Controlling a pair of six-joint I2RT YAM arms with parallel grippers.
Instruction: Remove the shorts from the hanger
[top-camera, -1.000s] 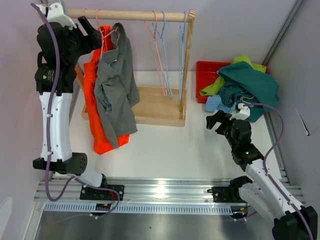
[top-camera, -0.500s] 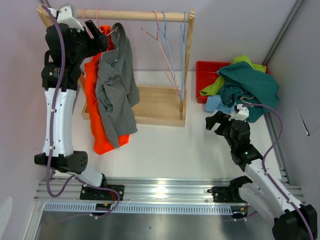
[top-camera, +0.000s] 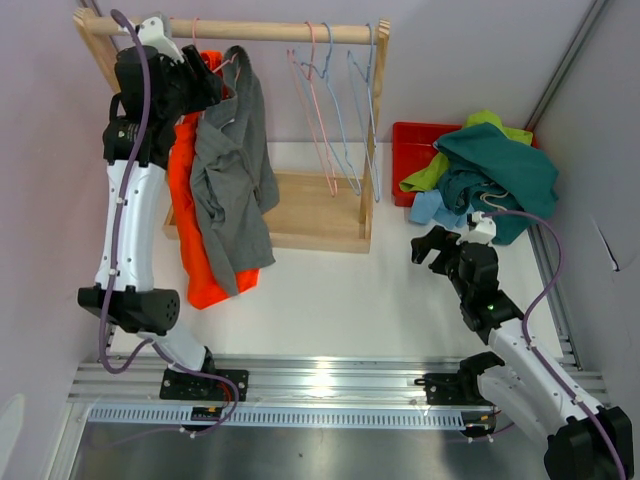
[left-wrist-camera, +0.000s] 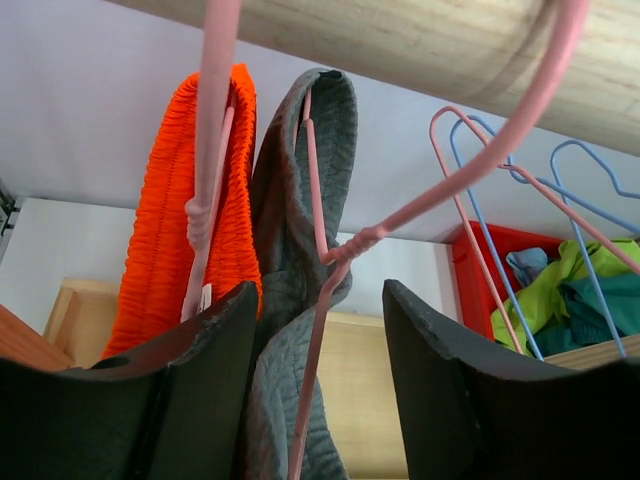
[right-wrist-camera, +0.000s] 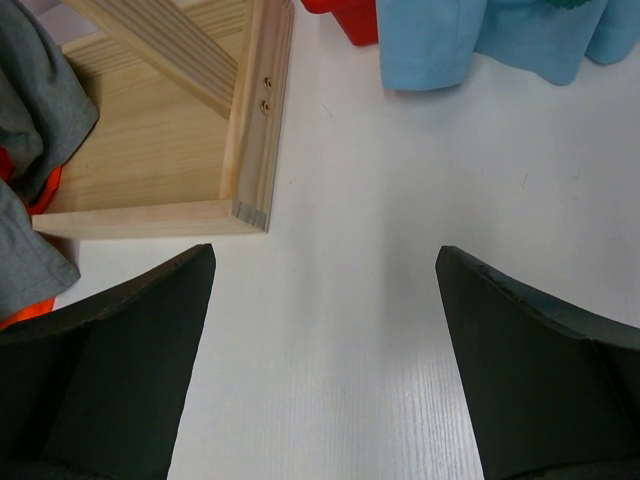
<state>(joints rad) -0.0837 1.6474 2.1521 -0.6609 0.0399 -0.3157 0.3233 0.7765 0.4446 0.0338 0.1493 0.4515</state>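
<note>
Two shorts hang on pink hangers at the left of the wooden rail (top-camera: 270, 32): an orange pair (top-camera: 185, 225) and a grey pair (top-camera: 235, 170). My left gripper (top-camera: 212, 85) is up at their waists. In the left wrist view it (left-wrist-camera: 320, 290) is open, straddling the grey waist (left-wrist-camera: 300, 220) and its pink hanger wire (left-wrist-camera: 318, 190); the left finger (left-wrist-camera: 200, 370) lies against the fabric, and the orange waist (left-wrist-camera: 225, 180) is just left of it. My right gripper (top-camera: 428, 245) hovers open over the bare table (right-wrist-camera: 330, 300), holding nothing.
Teal (top-camera: 500, 165), lime green (top-camera: 480, 125) and light blue (top-camera: 430, 205) shorts are heaped on a red tray (top-camera: 412, 135) at the back right. Several empty pink and blue hangers (top-camera: 340, 110) hang at the rail's right end. The rack's wooden base (top-camera: 320, 210) sits below.
My left arm has shifted right toward the grey shorts and its jaws have narrowed around the waist. The empty hangers are swinging. The right arm has not moved.
</note>
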